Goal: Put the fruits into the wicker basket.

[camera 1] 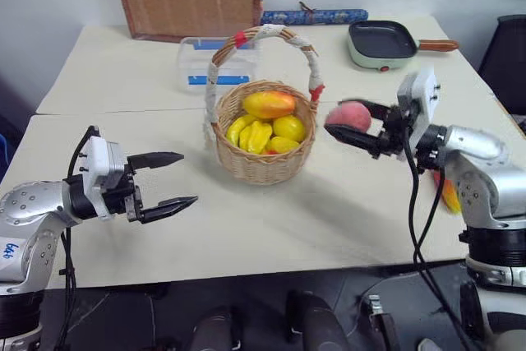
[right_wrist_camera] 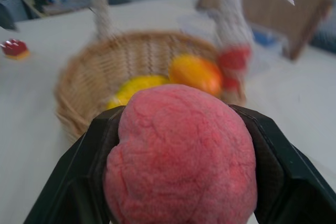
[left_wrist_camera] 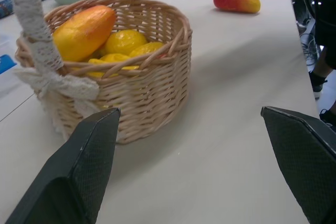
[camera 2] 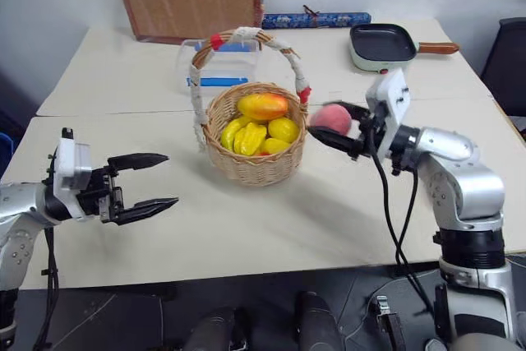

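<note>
Right of centre, the right gripper (camera 1: 355, 127) is clamping the round, probably light, slippery peach (camera 1: 348, 115) across its middle beside the wicker basket (camera 1: 261, 158), while the left gripper (camera 1: 171, 179) is hanging open.

1 peach (camera 1: 348, 115), 1 basket (camera 1: 263, 162), 1 pan (camera 1: 381, 43)

I take the wicker basket (camera 1: 263, 150) as reference, mid-table (camera 1: 123, 71). Fruit sits inside it. Peach (camera 1: 348, 116) is just right of its rim, off the table, clamped in my right gripper (camera 1: 352, 127). Mango (left_wrist_camera: 237, 1) lies farther right. Left gripper (camera 1: 168, 178) sits front-left, well apart. Plastic box (camera 1: 201, 67) directly behind; pan (camera 1: 382, 43) behind-right.
</note>
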`<control>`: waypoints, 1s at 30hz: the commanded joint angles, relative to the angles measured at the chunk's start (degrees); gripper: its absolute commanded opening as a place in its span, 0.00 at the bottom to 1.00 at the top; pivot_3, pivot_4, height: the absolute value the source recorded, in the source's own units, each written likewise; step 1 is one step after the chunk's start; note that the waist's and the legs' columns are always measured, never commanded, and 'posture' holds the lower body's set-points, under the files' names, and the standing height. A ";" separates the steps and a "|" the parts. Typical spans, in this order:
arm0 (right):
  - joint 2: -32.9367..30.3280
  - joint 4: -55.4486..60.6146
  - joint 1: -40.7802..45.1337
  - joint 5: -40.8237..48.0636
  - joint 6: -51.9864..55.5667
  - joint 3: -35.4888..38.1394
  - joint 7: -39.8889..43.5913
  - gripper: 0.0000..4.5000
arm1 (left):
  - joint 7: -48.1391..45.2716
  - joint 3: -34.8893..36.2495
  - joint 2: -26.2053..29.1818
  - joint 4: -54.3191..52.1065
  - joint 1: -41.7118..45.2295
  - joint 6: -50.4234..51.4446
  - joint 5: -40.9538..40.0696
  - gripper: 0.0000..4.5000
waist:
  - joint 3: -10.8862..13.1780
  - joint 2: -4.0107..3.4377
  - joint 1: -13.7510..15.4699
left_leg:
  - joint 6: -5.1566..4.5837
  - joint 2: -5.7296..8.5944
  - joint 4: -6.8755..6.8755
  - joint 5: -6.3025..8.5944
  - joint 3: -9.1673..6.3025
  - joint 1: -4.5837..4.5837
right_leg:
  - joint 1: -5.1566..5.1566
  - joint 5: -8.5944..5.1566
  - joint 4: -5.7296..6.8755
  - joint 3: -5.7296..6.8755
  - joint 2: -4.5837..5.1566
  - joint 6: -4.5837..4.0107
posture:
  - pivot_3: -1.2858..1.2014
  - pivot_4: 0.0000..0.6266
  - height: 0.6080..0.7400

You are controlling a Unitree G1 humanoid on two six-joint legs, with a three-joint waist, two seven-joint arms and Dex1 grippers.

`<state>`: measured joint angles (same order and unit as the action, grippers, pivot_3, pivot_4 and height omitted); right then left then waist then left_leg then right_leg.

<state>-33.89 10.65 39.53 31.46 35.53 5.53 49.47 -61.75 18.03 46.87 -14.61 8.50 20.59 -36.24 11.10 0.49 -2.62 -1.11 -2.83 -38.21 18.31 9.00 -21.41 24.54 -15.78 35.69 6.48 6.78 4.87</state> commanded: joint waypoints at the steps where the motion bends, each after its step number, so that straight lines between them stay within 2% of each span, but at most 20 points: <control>1: 4.66 1.21 4.17 -0.83 3.66 -6.13 -4.29 0.59 | 0.23 -0.37 -0.80 -0.24 0.97 -0.32 -0.66 1.00 | -0.01 0.01 -0.17 | 0.04 -0.01 0.06 -0.01 0.03 0.05 | 0.01 0.00 0.02 -0.07 0.00 -0.07 | 0.52 0.24 1.00; 5: 9.59 -5.76 7.41 -6.57 -0.29 -10.44 -7.52 0.59 | -0.23 -1.77 -1.04 0.34 2.28 -0.40 -0.05 1.00 | -0.01 0.01 0.40 | 0.20 -0.06 0.08 -0.03 -0.07 -0.08 | 0.19 -0.04 0.30 -0.17 -0.07 -0.19 | 0.52 0.24 1.00; 7: 9.55 -7.50 7.72 -7.85 -2.52 -10.55 -6.75 0.75 | -0.49 -2.10 -1.05 0.32 2.46 -0.74 0.07 1.00 | -0.01 0.01 0.87 | 0.17 -0.05 0.07 -0.04 -0.05 -0.20 | 0.25 -0.03 0.29 -0.14 -0.10 -0.19 | 0.52 0.24 1.00; 8: 9.63 -7.81 7.75 -8.43 -4.56 -10.47 -6.22 0.79 | -0.54 -2.17 -1.08 0.23 2.44 -0.87 0.11 1.00 | -0.01 0.01 0.97 | 0.11 -0.03 0.04 0.00 -0.03 -0.23 | 0.25 -0.02 0.28 -0.12 -0.10 -0.17 | 0.52 0.24 1.00; 10: 9.96 -6.21 7.35 -5.78 -3.45 -7.84 -6.11 0.95 | -0.50 -2.32 -1.26 0.13 2.40 -0.86 0.03 1.00 | -0.01 0.02 0.97 | -0.02 0.03 0.02 0.07 0.03 -0.34 | 0.35 0.01 0.19 -0.08 -0.08 -0.11 | 0.52 0.24 1.00; 11: 9.15 -4.72 6.38 -4.46 -2.87 -6.74 -5.14 1.00 | -0.51 -2.45 -1.33 0.11 2.36 -0.85 0.03 1.00 | -0.02 0.02 0.97 | -0.07 0.04 -0.02 0.10 0.05 -0.52 | 0.51 0.04 0.19 -0.10 -0.07 -0.06 | 0.52 0.24 1.00; 15: 5.09 1.49 0.51 1.95 -2.19 -0.27 -0.64 1.00 | -0.73 -3.04 -1.55 0.52 2.49 -0.98 0.09 1.00 | -0.04 0.06 1.51 | -0.09 0.04 -0.14 0.12 -0.08 -1.01 | 0.89 0.07 0.19 0.06 -0.10 0.00 | 0.52 0.24 1.00; 20: -2.71 5.04 -14.47 4.83 -12.67 13.47 8.23 1.00 | -1.42 -3.85 -1.84 2.43 4.01 -1.61 0.47 1.00 | -0.05 0.09 2.44 | -0.10 0.09 -0.20 0.12 0.02 -1.00 | 0.85 0.08 0.07 0.05 -0.14 0.03 | 0.52 0.24 1.00; 23: -7.16 -0.14 -34.26 -1.13 -23.60 33.55 12.83 1.00 | -2.88 -4.60 -1.59 4.72 5.63 -2.28 0.79 1.00 | -0.05 0.09 1.76 | -0.11 0.06 -0.49 0.11 0.18 -0.93 | 0.82 0.09 0.12 -0.06 -0.19 0.03 | 0.52 0.24 1.00; 25: -6.77 -2.76 -43.07 -2.43 -27.47 43.40 13.82 1.00 | -4.15 -5.11 -0.87 6.07 6.69 -1.75 0.64 1.00 | -0.09 0.15 4.03 | -0.09 0.04 -0.62 0.07 0.26 -0.86 | 0.77 0.09 0.05 -0.04 -0.21 -0.07 | 0.52 0.24 1.00; 26: -6.57 -3.91 -47.31 -2.43 -29.15 46.14 14.08 1.00 | -4.98 -5.25 -0.27 6.66 7.13 -0.86 0.19 1.00 | -0.08 0.06 4.34 | -0.02 0.04 -0.65 0.16 0.12 -0.73 | 0.37 0.09 -0.10 0.04 -0.28 -0.06 | 0.52 0.24 1.00; 30: -4.99 -7.52 -58.17 -1.68 -31.92 51.50 13.40 1.00 | -6.72 -5.37 0.65 7.73 7.96 0.63 -0.48 1.00 | -0.13 0.14 2.82 | -0.19 0.01 -0.69 0.29 0.14 -0.52 | 0.09 0.10 -0.40 -0.20 -0.30 -0.06 | 0.52 0.24 1.00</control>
<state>-39.60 3.63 -18.06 28.67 4.81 54.45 63.29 -67.64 12.06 46.62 -6.08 16.11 21.10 -35.78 10.97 0.63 0.20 -1.31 -2.91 -38.88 18.62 9.15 -21.73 24.46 -15.67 35.31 6.21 6.49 4.80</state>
